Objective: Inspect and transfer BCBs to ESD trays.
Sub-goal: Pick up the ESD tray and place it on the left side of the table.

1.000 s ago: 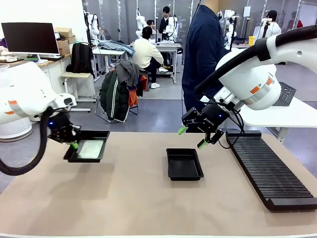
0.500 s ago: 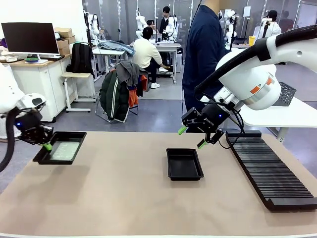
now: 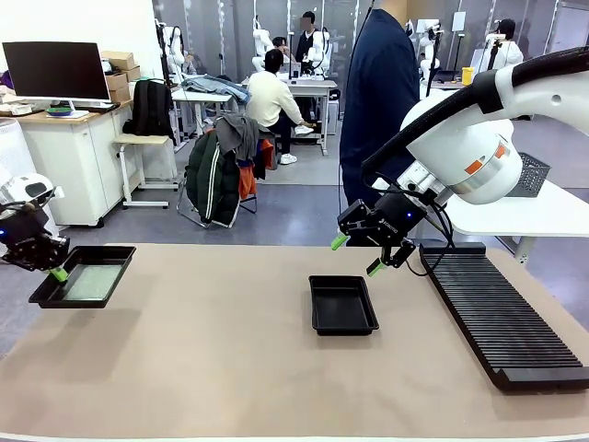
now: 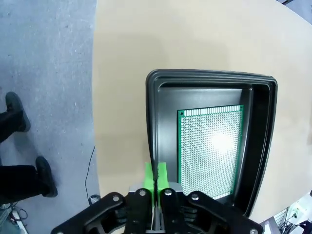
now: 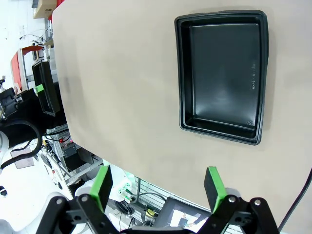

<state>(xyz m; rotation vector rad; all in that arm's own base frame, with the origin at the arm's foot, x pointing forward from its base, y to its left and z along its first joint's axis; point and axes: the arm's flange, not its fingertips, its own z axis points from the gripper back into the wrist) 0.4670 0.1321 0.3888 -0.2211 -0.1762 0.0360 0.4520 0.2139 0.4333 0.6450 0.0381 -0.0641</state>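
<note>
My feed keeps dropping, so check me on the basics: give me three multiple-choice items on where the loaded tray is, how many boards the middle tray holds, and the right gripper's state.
1. Where is the ESD tray that carries the BCB?
A. Mid-table
B. At the left edge of the table, in the left gripper
C. At the right edge

2. How many boards lie in the middle tray?
A. Two
B. One
C. None

3. The right gripper is:
A. open, holding nothing
B. shut on a tray rim
C. shut on a board

Answers:
1 B: the left wrist view shows the jaws pinching its rim, and the front view places it far left.
2 C: its floor is bare black.
3 A: its jaws stand wide apart above that tray.
</note>
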